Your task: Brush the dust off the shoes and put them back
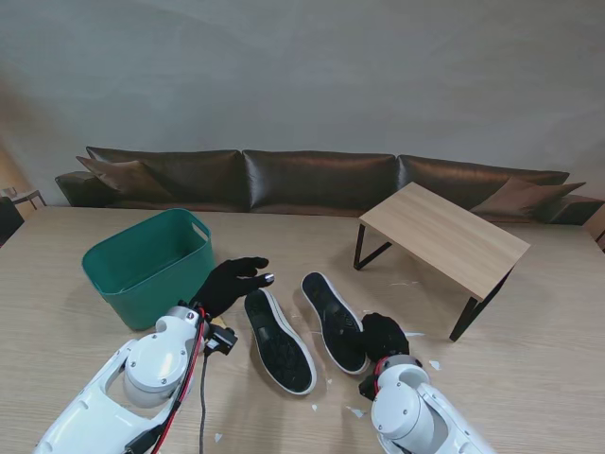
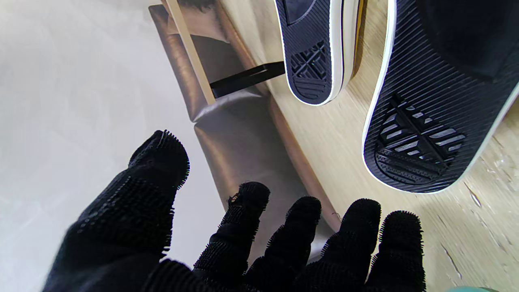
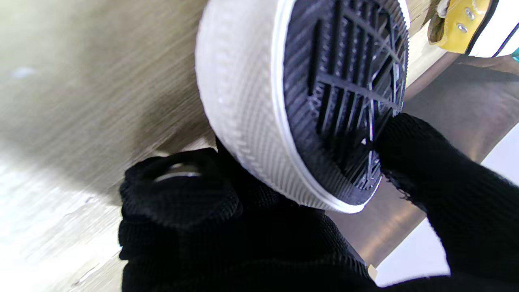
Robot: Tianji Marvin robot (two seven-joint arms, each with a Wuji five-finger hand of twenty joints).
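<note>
Two sneakers lie sole-up in the middle of the table. The left shoe has a black ribbed sole with a white rim. My left hand, in a black bristly glove, hovers open just to the left of that shoe's far end, fingers spread, touching nothing. The right shoe lies beside it. My right hand, also black-gloved, is shut on the near end of the right shoe, with the thumb on the sole and fingers under the white sidewall.
A green plastic basket stands at the left, close behind my left hand. A low wooden side table with black legs stands at the right rear. Small white scraps lie around the shoes. A brown sofa runs behind the table.
</note>
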